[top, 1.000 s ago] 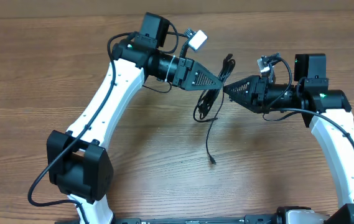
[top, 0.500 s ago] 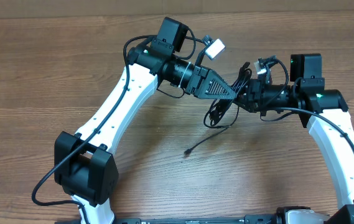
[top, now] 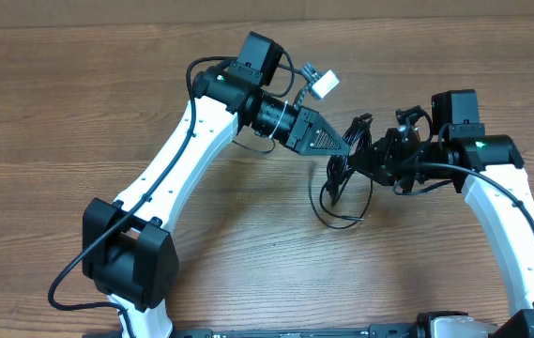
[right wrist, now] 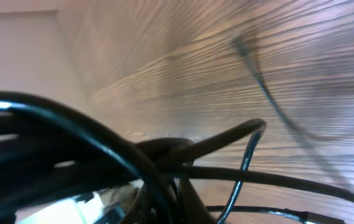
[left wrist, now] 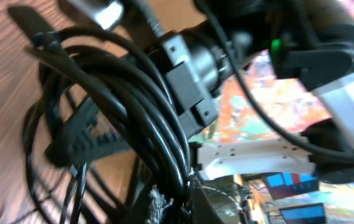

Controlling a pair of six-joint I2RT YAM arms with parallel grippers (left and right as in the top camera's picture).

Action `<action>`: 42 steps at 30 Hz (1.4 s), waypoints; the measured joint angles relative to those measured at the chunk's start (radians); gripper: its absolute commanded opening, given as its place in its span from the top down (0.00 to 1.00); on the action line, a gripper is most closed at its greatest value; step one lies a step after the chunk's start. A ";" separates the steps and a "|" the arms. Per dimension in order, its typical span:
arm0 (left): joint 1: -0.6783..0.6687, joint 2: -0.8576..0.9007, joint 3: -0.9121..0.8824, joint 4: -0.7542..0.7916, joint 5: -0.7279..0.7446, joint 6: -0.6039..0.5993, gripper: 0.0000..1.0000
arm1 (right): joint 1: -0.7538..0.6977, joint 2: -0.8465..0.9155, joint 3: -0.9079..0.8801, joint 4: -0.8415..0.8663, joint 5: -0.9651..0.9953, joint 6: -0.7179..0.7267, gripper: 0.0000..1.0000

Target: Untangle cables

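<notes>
- A brown wood-grain worktop (top: 79, 84) fills the overhead view, with a paler strip along the far edge.
- The white left arm (top: 168, 160) reaches from the near left corner up and across to the middle. The right arm (top: 511, 216) comes in from the near right edge.
- The cables (top: 340, 183) form a black bundle right of centre, between the two gripper tips and lifted off the wood.
- A loop (top: 337, 218) sags from the bundle and hangs above the worktop. One short end (top: 360, 122) sticks up above the bundle.
- The left gripper (top: 340, 147) points right and downward, its fingers pressed together and pinching the upper part of the bundle.
- The right gripper (top: 360, 158) points left, tip to tip with the left one. Its fingers are closed on the same bundle from the other side.
- In the left wrist view the cables (left wrist: 133, 106) arc down across the frame as several parallel strands. A ribbed black finger (left wrist: 86, 134) of the right gripper lies just behind them.
- In the right wrist view the strands (right wrist: 102, 162) cross close to the lens at the bottom. One thin, blurred strand (right wrist: 276, 106) trails over the worktop (right wrist: 226, 62) behind.
- A green light (top: 480, 145) glows on the right arm.
</notes>
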 measured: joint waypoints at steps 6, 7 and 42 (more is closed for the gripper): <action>0.000 0.000 0.000 -0.043 -0.043 0.040 0.96 | 0.000 0.000 0.000 0.002 0.048 -0.005 0.69; 0.000 0.000 0.000 -0.045 -0.047 0.044 0.96 | 0.000 0.000 0.000 0.003 0.052 -0.005 0.68; -0.006 0.000 0.000 -0.047 -0.030 0.081 0.96 | -0.002 0.000 0.000 0.047 -0.025 0.005 0.82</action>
